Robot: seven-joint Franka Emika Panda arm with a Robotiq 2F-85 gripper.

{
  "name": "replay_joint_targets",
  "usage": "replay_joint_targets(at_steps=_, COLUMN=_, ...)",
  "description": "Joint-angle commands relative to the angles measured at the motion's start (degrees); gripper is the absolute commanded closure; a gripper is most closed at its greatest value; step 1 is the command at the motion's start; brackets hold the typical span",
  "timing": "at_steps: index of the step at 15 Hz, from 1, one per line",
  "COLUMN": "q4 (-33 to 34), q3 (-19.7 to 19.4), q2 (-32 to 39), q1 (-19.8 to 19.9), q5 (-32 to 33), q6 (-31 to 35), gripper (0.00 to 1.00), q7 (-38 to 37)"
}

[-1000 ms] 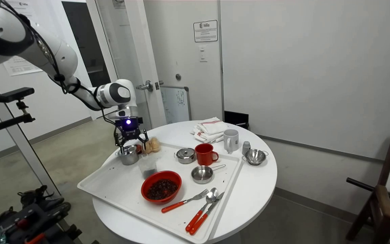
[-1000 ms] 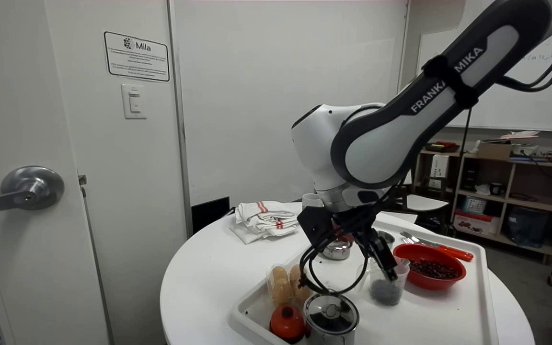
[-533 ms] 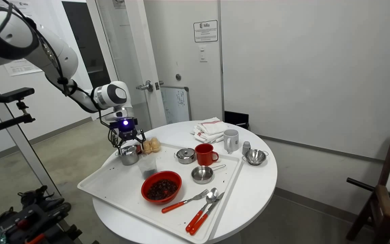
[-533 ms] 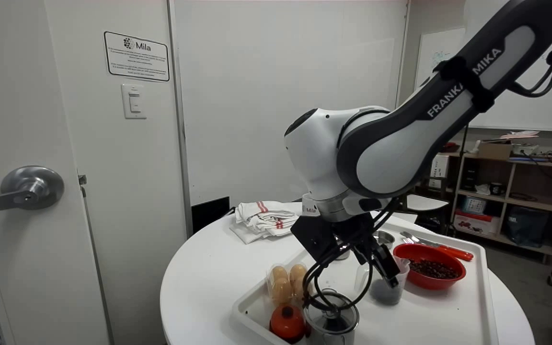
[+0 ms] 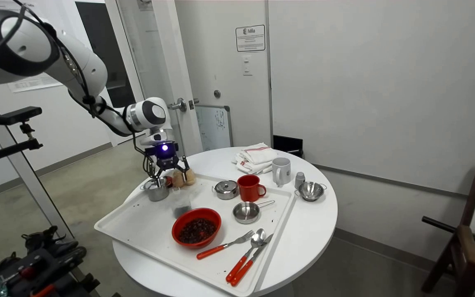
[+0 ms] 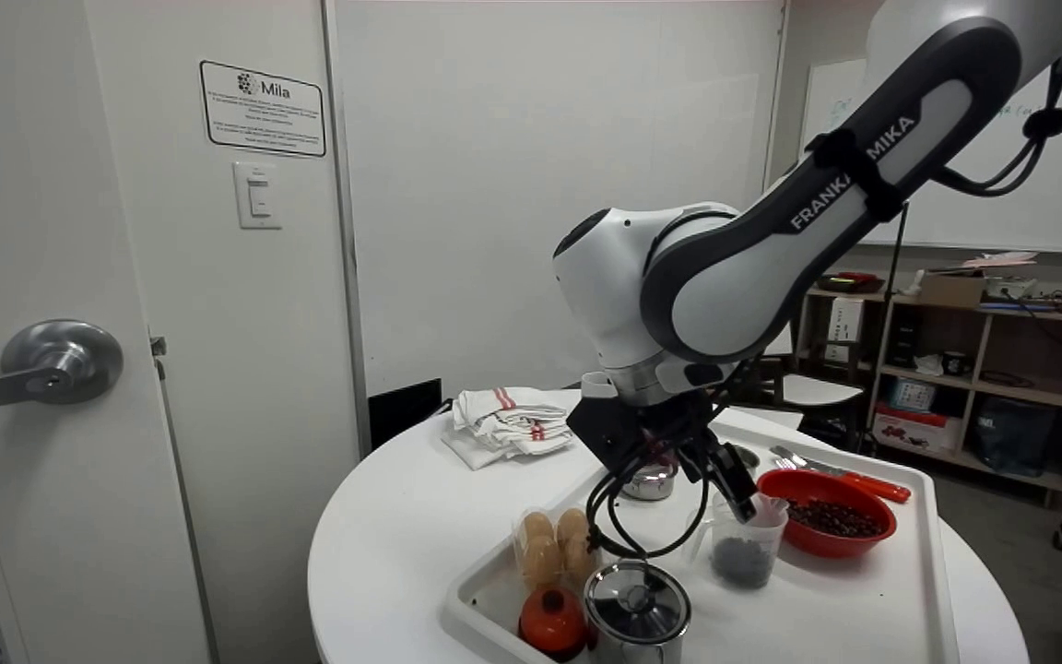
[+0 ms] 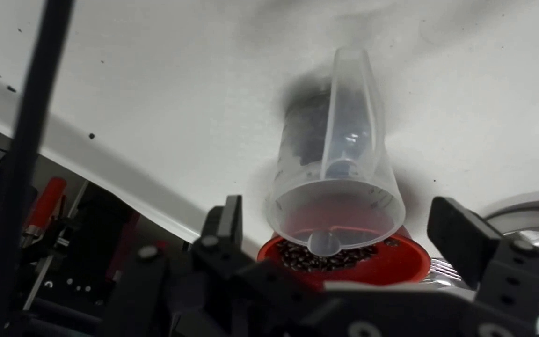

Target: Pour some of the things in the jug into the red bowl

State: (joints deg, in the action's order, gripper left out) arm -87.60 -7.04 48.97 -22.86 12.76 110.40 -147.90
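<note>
The jug is a translucent plastic measuring jug, upright on the white tray, with dark contents; it also shows in an exterior view. In the wrist view the jug has its handle toward the top and its spout toward the red bowl. The red bowl stands beside the jug and holds dark beans; it also shows in an exterior view. My gripper is open and empty, above and behind the jug. In the wrist view the gripper's fingers stand apart, either side of the jug's mouth, not touching it.
A lidded metal pot, eggs and an orange-red item stand close to the gripper. A lidded steel pot, red mug, steel pan and cutlery share the tray.
My gripper dips slightly and shifts left in an exterior view, then moves back right and a little up. It stays open. The jug and bowl have not moved.
</note>
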Motion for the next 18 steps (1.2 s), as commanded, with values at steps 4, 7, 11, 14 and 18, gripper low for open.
replay_joint_targets(at_steps=4, q4=6.85, q3=1.82, q2=5.6, q1=1.38, q5=1.14, q6=-4.89, gripper=0.31, q7=2.25)
replay_joint_targets(at_steps=7, q4=7.94, q3=1.77, q2=6.93, q1=1.31, q5=1.19, q6=-5.47, gripper=0.52, q7=2.64)
replay_joint_targets(at_steps=11, q4=8.59, q3=1.55, q2=7.34, q1=1.12, q5=1.4, q6=-5.57, gripper=0.84, q7=3.0)
replay_joint_targets(at_steps=14, q4=7.41, q3=1.75, q2=6.15, q1=0.96, q5=1.56, q6=-4.68, gripper=0.89, q7=3.33)
replay_joint_targets(at_steps=18, q4=0.85, q3=2.11, q2=-0.47, q1=-0.12, q5=2.81, q6=-2.68, gripper=0.89, q7=3.47)
